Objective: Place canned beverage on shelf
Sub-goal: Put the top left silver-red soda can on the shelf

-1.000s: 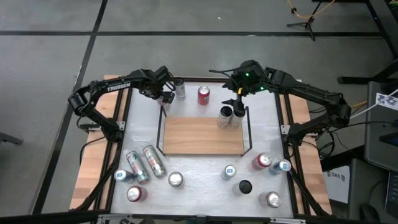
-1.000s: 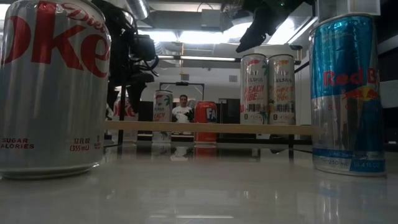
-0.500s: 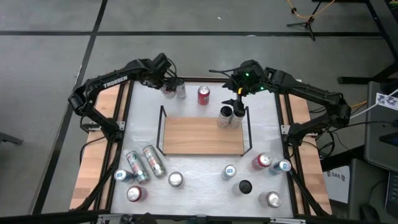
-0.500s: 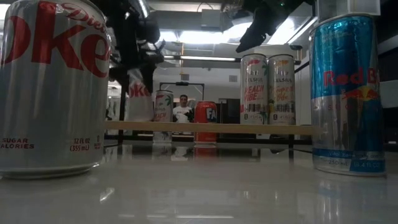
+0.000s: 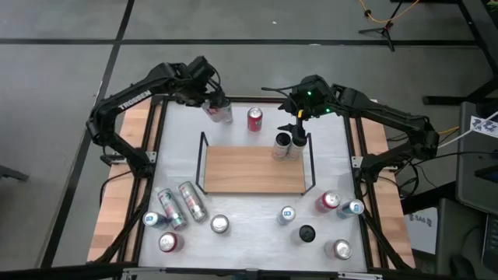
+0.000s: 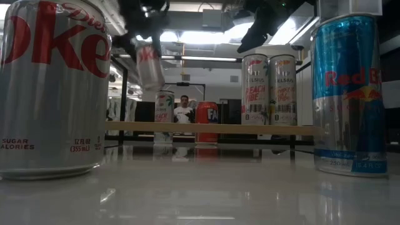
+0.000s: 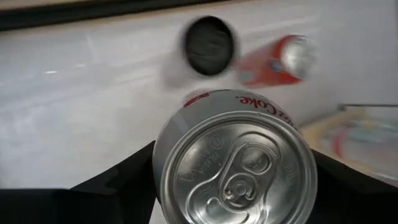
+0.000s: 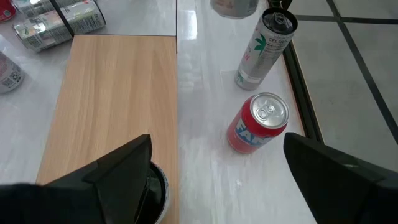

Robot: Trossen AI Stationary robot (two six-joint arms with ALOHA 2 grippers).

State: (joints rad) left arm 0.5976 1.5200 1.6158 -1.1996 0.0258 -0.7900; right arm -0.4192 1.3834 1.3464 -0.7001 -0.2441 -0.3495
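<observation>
Shelf (image 5: pixel 253 169) at table centre, two slim cans (image 5: pixel 288 145) already standing at its far right corner. Transport step, by the look of it. Diet Coke can (image 5: pixel 215 110) clamped in left gripper (image 5: pixel 208 103), lifted clear beyond the shelf's far left corner. Right gripper (image 5: pixel 298 124) wide open, empty, above the slim cans. Next: carry over bare board, lower upright, release.

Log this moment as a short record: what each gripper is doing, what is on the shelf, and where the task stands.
left gripper: shut on a silver Diet Coke can, held tilted in the air off the table, beyond the shelf's far left corner
right gripper: open, above the two cans on the shelf
shelf: two slim cans upright side by side at its far right corner
red can: on the table past the shelf
task state: held can not yet on the shelf
</observation>
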